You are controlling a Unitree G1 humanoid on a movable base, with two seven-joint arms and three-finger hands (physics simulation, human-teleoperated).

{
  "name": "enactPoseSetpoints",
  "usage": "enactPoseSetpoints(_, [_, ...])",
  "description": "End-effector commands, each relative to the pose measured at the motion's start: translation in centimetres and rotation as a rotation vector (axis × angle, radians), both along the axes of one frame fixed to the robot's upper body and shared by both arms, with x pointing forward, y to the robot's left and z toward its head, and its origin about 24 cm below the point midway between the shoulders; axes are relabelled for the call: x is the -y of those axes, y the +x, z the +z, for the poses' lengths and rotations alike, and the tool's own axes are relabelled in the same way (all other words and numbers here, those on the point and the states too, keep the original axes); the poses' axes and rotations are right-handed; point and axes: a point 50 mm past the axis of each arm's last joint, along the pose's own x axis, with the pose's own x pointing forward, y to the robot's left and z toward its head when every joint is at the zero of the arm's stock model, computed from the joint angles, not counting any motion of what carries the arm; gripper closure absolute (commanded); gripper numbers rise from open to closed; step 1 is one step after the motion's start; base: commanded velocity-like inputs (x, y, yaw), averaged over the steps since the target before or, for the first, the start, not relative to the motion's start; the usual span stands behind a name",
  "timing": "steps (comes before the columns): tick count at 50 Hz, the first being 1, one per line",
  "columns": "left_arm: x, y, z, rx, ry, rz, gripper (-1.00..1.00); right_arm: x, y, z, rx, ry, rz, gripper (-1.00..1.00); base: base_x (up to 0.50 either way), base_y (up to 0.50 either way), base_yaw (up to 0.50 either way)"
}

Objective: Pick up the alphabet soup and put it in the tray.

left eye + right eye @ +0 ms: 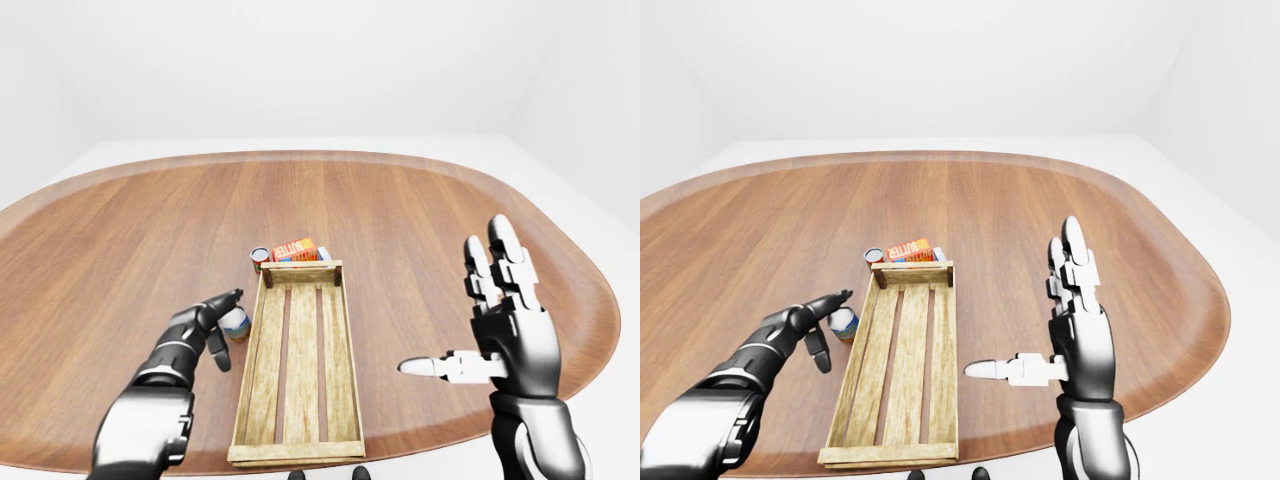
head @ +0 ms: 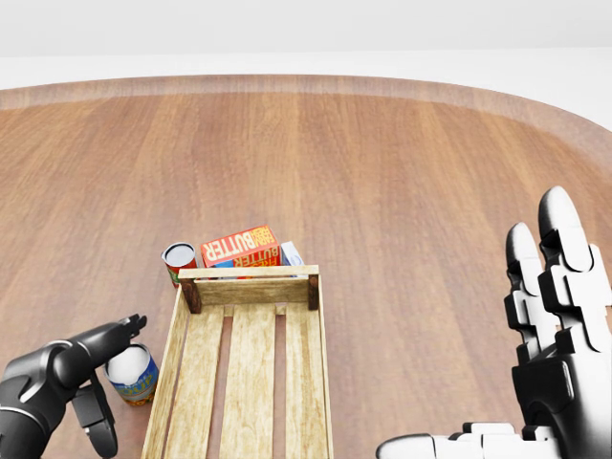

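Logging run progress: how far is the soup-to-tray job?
Nothing is placed yet: the tray holds nothing. In hand: the left robot hand is open at the blue-labelled can, taken to be the alphabet soup, which stands on the table left of the tray. Left: grasp, lift, place. The right robot hand is open, idle.

Looks like a bare simulated test room, nothing homey going on: plain white walls (image 1: 300, 60) and floor wrapping around one big oval brown wooden table (image 1: 400, 210) holding groceries.
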Motion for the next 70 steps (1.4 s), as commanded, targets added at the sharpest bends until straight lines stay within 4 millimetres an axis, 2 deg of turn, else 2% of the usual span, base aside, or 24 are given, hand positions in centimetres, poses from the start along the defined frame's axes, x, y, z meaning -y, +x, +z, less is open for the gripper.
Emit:
enactPoseSetpoints(1, [-0.8,-0.1,0.2,0.004,0.040,0.002,-1.00,0.0,0.0,0.0,0.000,0.000,-0.001,-1.00,0.00,0.00,0.00])
enactPoseSetpoints(21, [-1.3,-0.1,0.2,0.013,0.067,0.024,-1.00,-0.1,0.2,-0.1,-0.004,-0.001,0.002,-0.99,0.00,0.00,0.00])
enactPoseSetpoints(50, [-0.1,-0.2,-0.4,0.018,0.052,0.020,-1.00,0.0,0.2,-0.3,-0.014,-0.001,-0.002,-0.99,0.00,0.00,0.00])
enactPoseSetpoints(70, [0.1,-0.1,-0.4,0.016,0.056,0.033,-1.00,0.0,0.3,-0.3,-0.015,-0.003,-0.001,-0.99,0.00,0.00,0.00])
